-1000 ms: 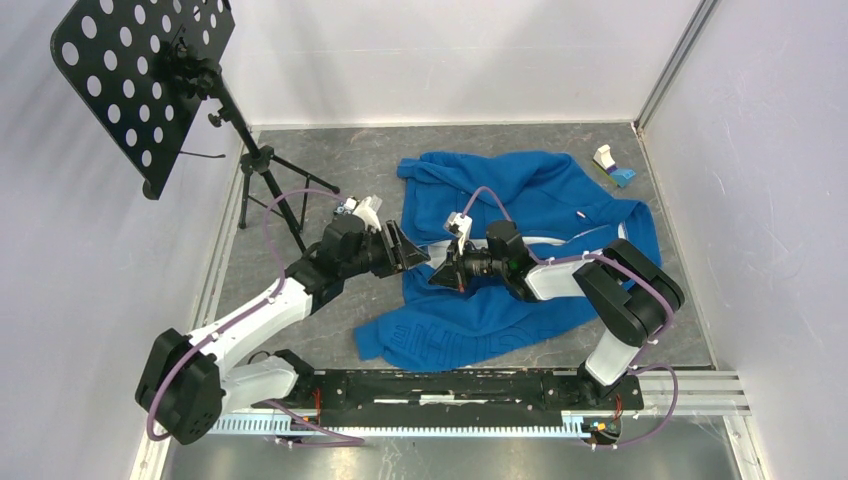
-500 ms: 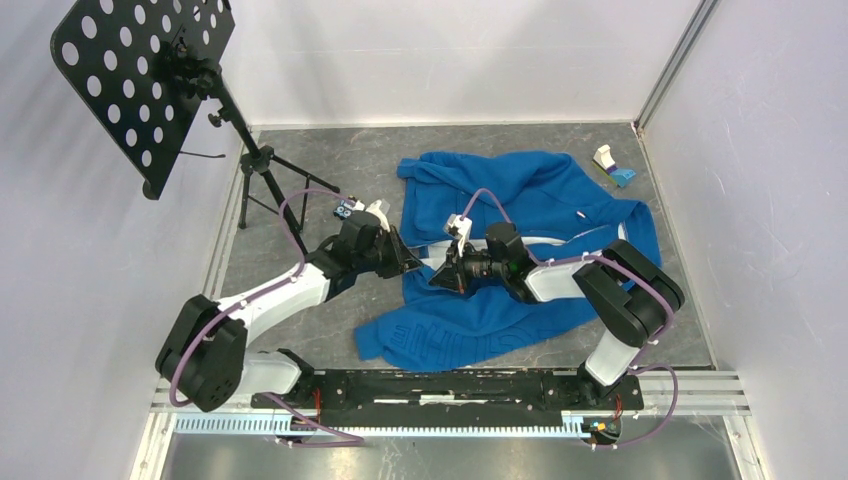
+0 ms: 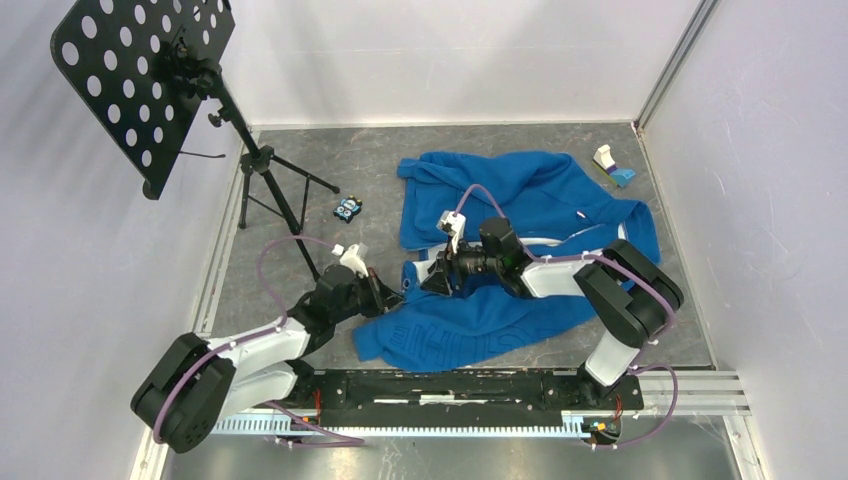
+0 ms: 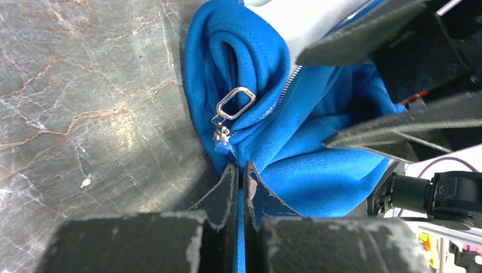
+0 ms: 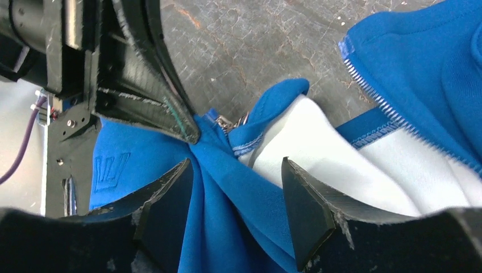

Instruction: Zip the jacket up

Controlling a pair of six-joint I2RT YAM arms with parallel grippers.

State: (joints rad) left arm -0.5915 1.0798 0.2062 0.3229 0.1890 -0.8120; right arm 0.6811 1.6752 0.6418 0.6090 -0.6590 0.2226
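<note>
The bright blue jacket lies spread on the grey table, its front open and white lining showing. My left gripper is shut on a fold of blue fabric at the bottom hem, just below the silver zipper pull and slider. In the top view the left gripper sits at the jacket's left edge. My right gripper stands open right beside it, its fingers straddling a ridge of blue fabric without pinching it. Zipper teeth run along the other front edge.
A black perforated music stand on a tripod stands at the back left. A small blue-and-black object lies near the tripod's foot. A white and blue item sits at the back right corner, by the wall.
My left gripper moved down and toward the near edge, reached the hem and shut on the fabric. My right gripper, shut a second ago, has opened and shifted slightly left.
</note>
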